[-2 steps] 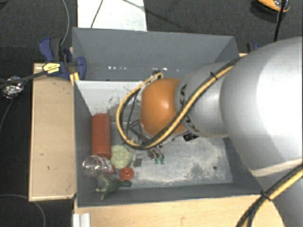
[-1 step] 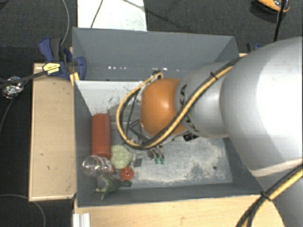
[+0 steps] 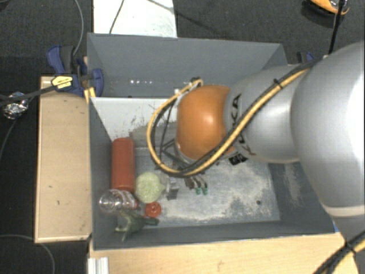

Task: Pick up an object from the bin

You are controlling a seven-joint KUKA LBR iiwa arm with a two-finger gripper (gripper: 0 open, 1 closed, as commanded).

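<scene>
Bright overhead light, sheen on arm (image 3: pixel 274 124)

This looks like a robotics laboratory; a large silver industrial arm (image 3: pixel 319 113), with an orange cover (image 3: pixel 199 121) at its wrist and a yellow cable (image 3: pixel 153 124) looped along it, reaches into a grey metal bin (image 3: pixel 188 61); around the bin there is a dark floor (image 3: pixel 34 33), and thin black cables (image 3: pixel 82 24) run loose over it; in the bin lie small unrelated things, such as a red-brown cylinder (image 3: pixel 122 163), a pale green ball (image 3: pixel 149 187) and a clear bottle (image 3: pixel 114 201); such a mixed collection under a machine belongs to an experiment set-up.
</scene>
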